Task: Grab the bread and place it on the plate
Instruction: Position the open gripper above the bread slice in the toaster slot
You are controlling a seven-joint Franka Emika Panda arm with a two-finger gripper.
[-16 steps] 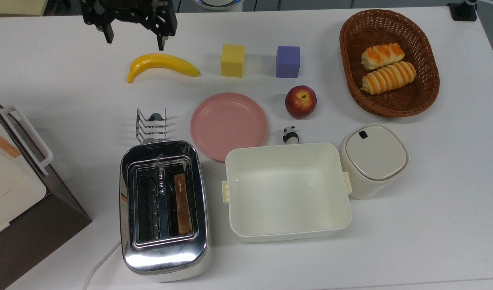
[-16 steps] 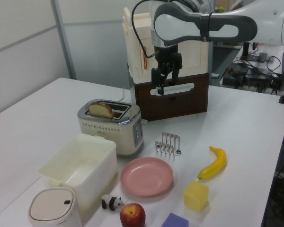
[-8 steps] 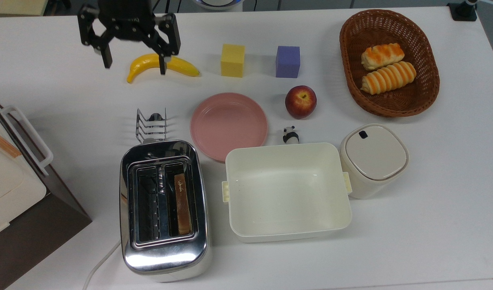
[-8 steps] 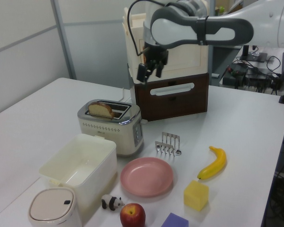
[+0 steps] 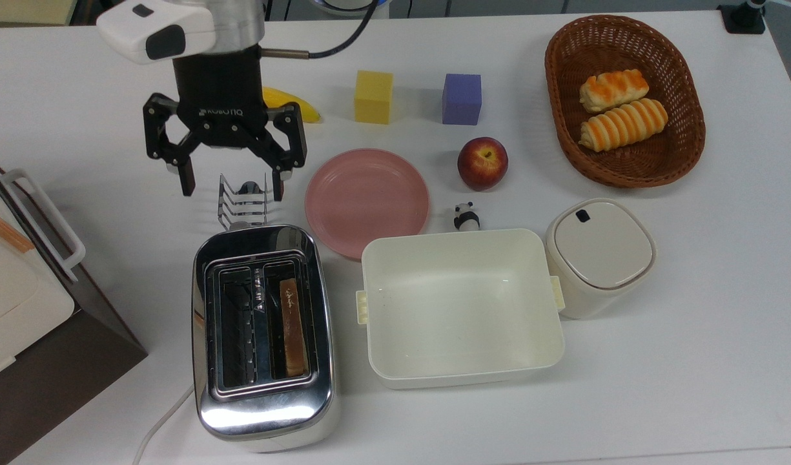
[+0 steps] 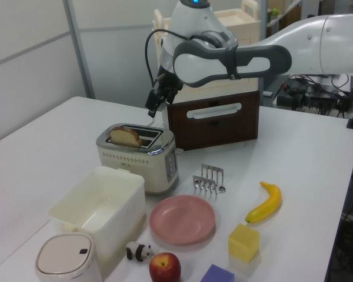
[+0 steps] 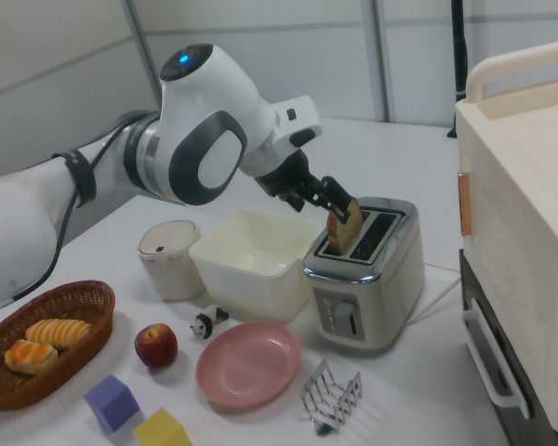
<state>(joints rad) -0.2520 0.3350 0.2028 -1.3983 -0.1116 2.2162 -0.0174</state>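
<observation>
Gripper (image 5: pixel 230 185) spread wide and empty above the toast rack (image 5: pixel 243 201), bread (image 5: pixel 292 326) standing upright in the toaster (image 5: pixel 263 336) slot ahead, presenting its crust for pinching.

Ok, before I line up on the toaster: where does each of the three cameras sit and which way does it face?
Top view: overhead, looking straight down on the table; open gripper above the toast rack.
Left view: raised at the apple end, facing the cabinet; the arm reaches in from the left view's right.
Right view: opposite end, with the cabinet near; the arm enters from the right view's left.
Shared: left and right views both show the bread standing in the toaster and the empty plate.
</observation>
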